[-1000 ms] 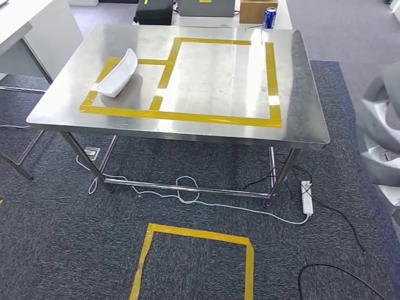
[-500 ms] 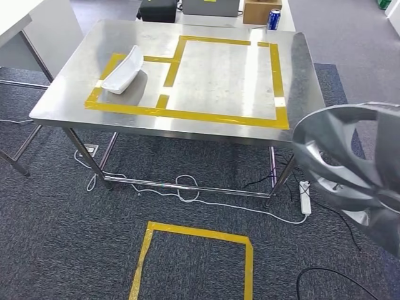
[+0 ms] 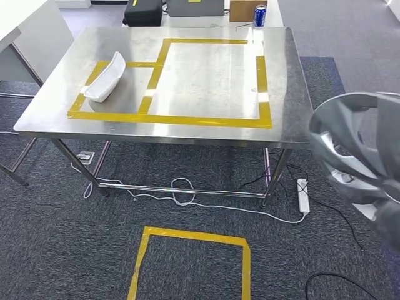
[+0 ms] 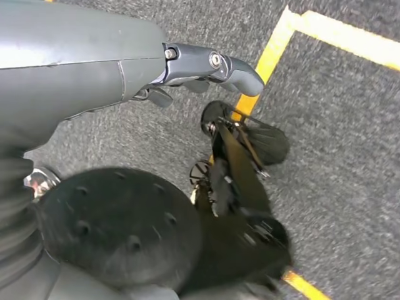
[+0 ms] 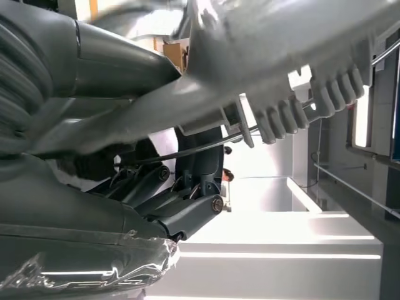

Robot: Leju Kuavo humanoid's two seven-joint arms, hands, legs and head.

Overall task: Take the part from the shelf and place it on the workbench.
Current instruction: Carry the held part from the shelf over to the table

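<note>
The robot is carrying the part (image 3: 360, 159), a big silver-grey moulded piece with ribs and cut-outs, and it sits at the right edge of the head view, off to the right of the worktop (image 3: 287, 94) and not yet over it. A second ago only a sliver of it poked in from the right; half a second ago it had swung well into frame, and now it has pulled back a touch to the right while the whole scene has shifted, so that's the camera moving as the robot walks and turns. My read: pickup from the shelf is done and this is the carry-over leg, with the set-down left to do. The right hand (image 5: 189, 212) is clamped on the part from below, going by the right wrist view, where the ribbed underside of the piece runs right across the fingers. The left hand (image 4: 207, 65) hangs down over the carpet with its fingers stretched out and nothing in them, near a yellow tape line (image 4: 264, 62) on the floor. Containers: the only dish-like thing is a white tray (image 3: 104, 77) sitting in the small taped box at the left of the worktop, and it looks empty from here. The large yellow taped rectangle (image 3: 260, 87) beside it has nothing in it, which I'd guess is where the part goes. A blue can (image 3: 259, 15) stands at the far edge.
</note>
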